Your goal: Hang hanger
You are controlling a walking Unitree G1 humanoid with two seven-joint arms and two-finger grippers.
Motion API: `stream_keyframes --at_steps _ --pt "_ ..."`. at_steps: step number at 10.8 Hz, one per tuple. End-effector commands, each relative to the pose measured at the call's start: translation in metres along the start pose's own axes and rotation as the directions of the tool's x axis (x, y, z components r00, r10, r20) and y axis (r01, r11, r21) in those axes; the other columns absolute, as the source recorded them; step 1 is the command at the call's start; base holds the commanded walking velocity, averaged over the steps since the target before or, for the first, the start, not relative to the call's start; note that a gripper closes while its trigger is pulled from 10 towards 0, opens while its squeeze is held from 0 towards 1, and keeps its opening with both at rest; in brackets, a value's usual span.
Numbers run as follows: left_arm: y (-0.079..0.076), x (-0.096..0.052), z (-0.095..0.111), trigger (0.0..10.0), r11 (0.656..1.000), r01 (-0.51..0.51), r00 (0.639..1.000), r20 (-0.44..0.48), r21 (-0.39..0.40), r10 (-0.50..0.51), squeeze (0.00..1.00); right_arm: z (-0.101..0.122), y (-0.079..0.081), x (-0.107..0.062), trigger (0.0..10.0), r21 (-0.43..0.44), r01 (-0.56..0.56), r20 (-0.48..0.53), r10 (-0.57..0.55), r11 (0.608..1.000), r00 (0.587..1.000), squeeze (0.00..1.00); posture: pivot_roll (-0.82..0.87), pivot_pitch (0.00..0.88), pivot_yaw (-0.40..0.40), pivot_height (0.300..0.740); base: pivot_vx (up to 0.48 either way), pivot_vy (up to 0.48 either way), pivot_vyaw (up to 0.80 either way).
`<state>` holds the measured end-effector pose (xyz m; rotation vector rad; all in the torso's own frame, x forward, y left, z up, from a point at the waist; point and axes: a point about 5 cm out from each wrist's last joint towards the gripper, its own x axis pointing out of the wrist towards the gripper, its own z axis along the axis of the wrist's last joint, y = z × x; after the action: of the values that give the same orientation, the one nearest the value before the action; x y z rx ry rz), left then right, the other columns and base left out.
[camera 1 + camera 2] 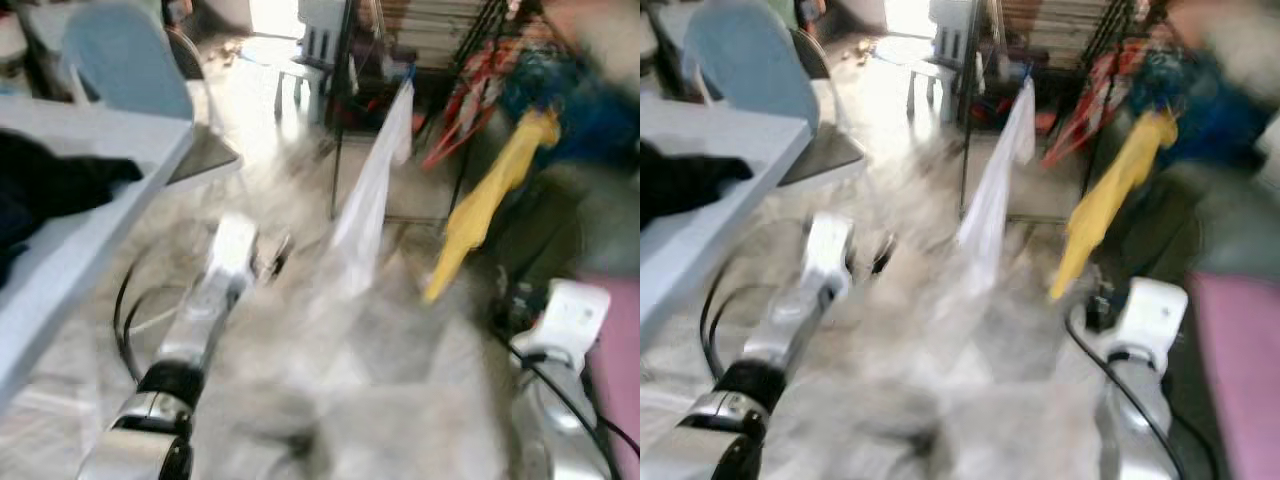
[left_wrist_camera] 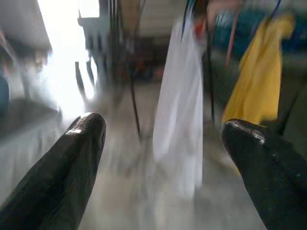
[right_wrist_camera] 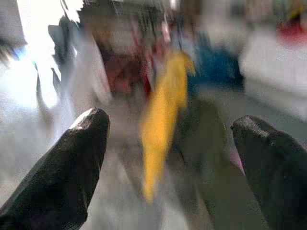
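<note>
All views are heavily motion-blurred, so fine detail is limited. The left end effector (image 2: 160, 143) has its two black fingers (image 2: 72, 158) spread wide with nothing between them; through the gap, its wrist view looks toward a long white garment (image 2: 180, 115) and a yellow garment (image 2: 256, 91) just beside it. The right end effector (image 3: 170, 148) is likewise spread and empty, its fingers (image 3: 72, 163) framing the yellow garment (image 3: 160, 129). In the head views, the silver left arm (image 1: 200, 320) reaches forward over the pale floor (image 1: 300, 180), and the silver right arm (image 1: 1135, 340) is raised at the lower right with a black cable along it. The white garment (image 1: 370, 200) hangs from a black metal clothes rack (image 1: 345, 100) ahead of the robot, and the yellow garment (image 1: 490, 200) hangs just to its right, beside blue and red fabric that is too blurred to identify. The hanger itself cannot be picked out; whatever carries the two garments at the rack is too blurred to tell. At the left stands a light blue-grey table (image 1: 90, 220) with a dark black cloth (image 1: 50, 185) lying on it, and behind the table is a pale blue chair back (image 1: 125, 60). Strong light falls on the floor farther back, near a small pale stool (image 1: 300, 80).
</note>
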<state>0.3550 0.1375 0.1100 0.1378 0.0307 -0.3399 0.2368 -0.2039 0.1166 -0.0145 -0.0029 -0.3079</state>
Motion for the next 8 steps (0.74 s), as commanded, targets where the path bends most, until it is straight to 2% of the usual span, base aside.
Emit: stream_keyframes --at_steps 1,5,6,8 --pt "0.005 -0.013 -0.025 10.0 0.999 -0.037 0.995 -0.093 -0.007 0.036 0.00 -0.026 -0.004 -0.011 10.0 -0.053 -0.012 -0.133 0.005 0.999 0.991 0.00 0.08 0.000 -0.128 0.740 0.000 0.000 0.00" --pt "0.006 -0.013 -0.024 10.0 0.999 -0.043 0.995 -0.090 0.008 0.043 0.00 -0.022 -0.007 -0.011 10.0 -0.015 0.017 -0.156 -0.019 1.000 0.988 0.00 0.08 0.000 -0.128 0.740 0.000 0.000 0.00" --pt "0.010 -0.015 -0.021 10.0 0.997 -0.037 0.997 -0.061 0.070 0.041 0.00 -0.023 -0.007 -0.013 10.0 0.015 0.014 -0.157 -0.011 1.000 0.988 0.00 0.08 0.000 -0.126 0.740 0.000 0.000 0.00" --pt "0.018 -0.018 -0.027 10.0 0.997 -0.043 0.995 -0.088 0.071 0.049 0.00 -0.031 -0.005 -0.016 10.0 0.034 0.010 -0.180 -0.004 0.999 0.984 0.00 0.10 0.000 -0.102 0.740 0.000 0.000 0.00"
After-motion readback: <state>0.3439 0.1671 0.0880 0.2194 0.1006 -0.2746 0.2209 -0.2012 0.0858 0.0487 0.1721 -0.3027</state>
